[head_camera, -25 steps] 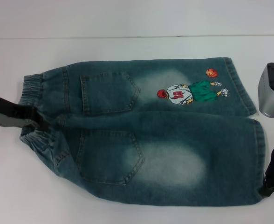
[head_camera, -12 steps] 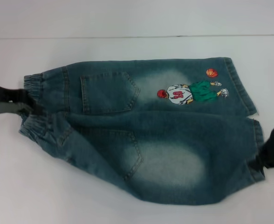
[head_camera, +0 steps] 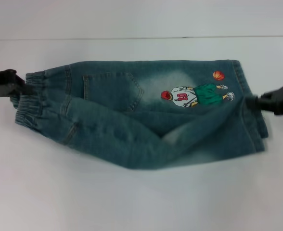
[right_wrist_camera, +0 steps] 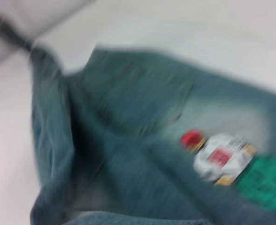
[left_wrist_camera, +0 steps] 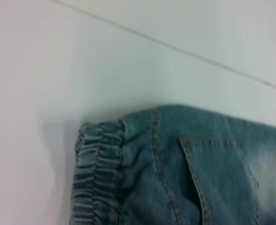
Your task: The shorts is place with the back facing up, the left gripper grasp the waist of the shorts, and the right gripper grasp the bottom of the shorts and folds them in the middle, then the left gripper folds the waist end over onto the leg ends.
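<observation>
The blue-green denim shorts lie back up on the white table, their near half lifted and drawn over toward the far half. One back pocket, the cartoon player and the orange ball still show on the far leg. My left gripper is shut on the gathered waist at the left end. At the right end my right gripper is shut on the near leg's hem. The left wrist view shows the waist and a pocket. The blurred right wrist view shows the cartoon.
A thin seam runs across the table behind the shorts. Bare white surface lies in front of the shorts and at both ends.
Both grippers have risen and moved away from me, carrying the near waist corner and near hem over the far half. The near pocket and part of the pale patch are now folded under.
</observation>
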